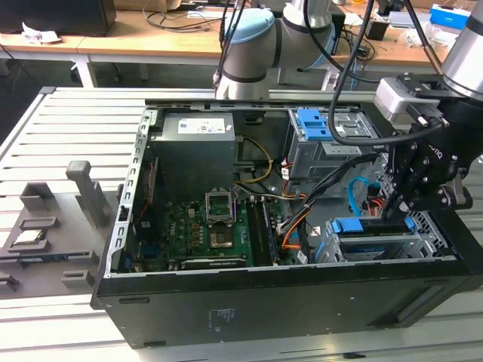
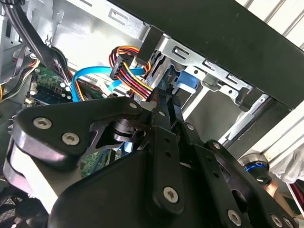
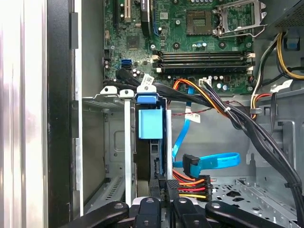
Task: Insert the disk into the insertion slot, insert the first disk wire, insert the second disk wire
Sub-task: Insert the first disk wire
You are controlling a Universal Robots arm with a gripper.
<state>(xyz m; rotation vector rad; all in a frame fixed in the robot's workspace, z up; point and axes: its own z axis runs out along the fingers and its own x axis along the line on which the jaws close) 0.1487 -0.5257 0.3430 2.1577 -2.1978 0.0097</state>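
Silver-black hard disk (image 3: 153, 159), clipped in its bright blue plastic carrier frame (image 3: 149, 121), sits inside the insertion slot (image 3: 127, 142), a boxy grey sheet-metal drive cage at the exterior view's right end of the open black computer case (image 1: 287, 302). In the first wrist view only the disk's narrow edge shows between the cage's pale upright rails, with the carrier's blue tab at the cage mouth. The black linkage gripper (image 3: 165, 199) is right at the disk's connector end. Its fingers (image 2: 161, 111) are drawn close together, seemingly pinching a small black plastic plug (image 3: 160, 186) that touches the disk's edge, though the contact itself is partly hidden. A bundle of red, orange, yellow and black wires (image 3: 192, 184) leaves that plug sideways. Just beside it a flat, glossy blue data cable (image 3: 213, 160) loops free with its blue connector near the disk but apart from it. Thick black sleeved cables (image 3: 266, 142) cross the grey case floor close by and crowd the way to the cage. Beyond them lies the green motherboard (image 3: 199, 42) with its silver processor socket. A taller grey cage with a blue plastic latch (image 1: 313, 124) stands behind the slot in the exterior view, and the case rests on a pale slatted metal table (image 1: 68, 128).
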